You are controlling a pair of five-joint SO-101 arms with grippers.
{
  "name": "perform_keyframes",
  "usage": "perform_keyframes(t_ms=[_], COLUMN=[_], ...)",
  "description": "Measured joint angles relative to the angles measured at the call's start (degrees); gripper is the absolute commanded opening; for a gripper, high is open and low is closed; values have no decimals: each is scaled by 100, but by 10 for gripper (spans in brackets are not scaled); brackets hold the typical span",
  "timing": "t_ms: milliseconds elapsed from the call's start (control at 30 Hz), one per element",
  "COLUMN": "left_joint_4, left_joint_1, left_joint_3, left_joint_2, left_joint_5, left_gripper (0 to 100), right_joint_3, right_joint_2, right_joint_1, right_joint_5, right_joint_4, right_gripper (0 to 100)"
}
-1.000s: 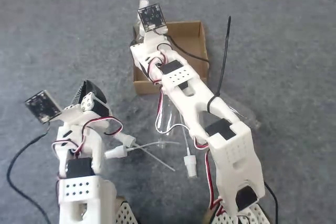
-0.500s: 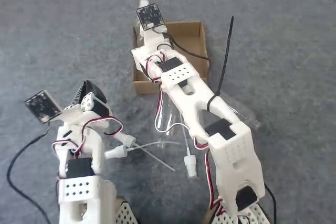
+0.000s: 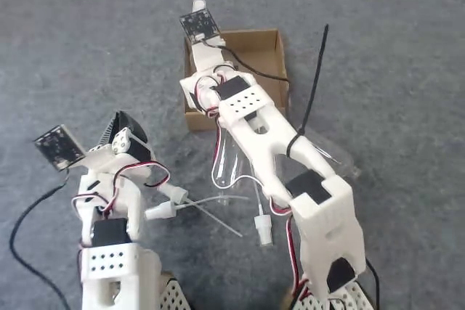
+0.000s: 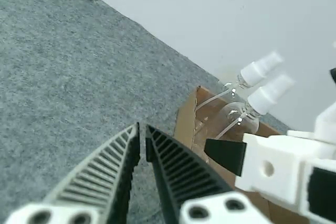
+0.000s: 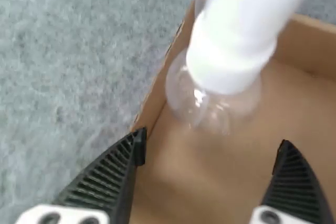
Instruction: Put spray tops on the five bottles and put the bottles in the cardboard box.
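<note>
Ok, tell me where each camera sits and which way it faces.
High view: fixed above, looks down on left arm, right arm and cardboard box.
Left wrist view: on the left arm, faces across the carpet to the box; shut left gripper in the foreground.
Right wrist view: above the box, faces down at a bottle inside; open right gripper.
Shared: all three show the box.

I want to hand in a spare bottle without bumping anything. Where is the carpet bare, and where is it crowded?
Bare carpet lies left of the cardboard box, beyond the shut left gripper, and again right of the black cable. Crowded: the patch on the near side of the box, where loose spray tops and a clear bottle lie.
</note>
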Motion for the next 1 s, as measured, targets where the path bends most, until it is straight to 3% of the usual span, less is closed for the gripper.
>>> perform_keyframes(t_ms=[1000], left_joint_4=[0], left_joint_1=[-396], left_joint_3=[0], left_joint_2=[0], left_joint_5=[0], left_gripper=[13], right_joint_3=[0], right_joint_2=[-2154], right_joint_1=[229], right_joint_5=[18], right_joint_4=[4158], right_gripper=[329])
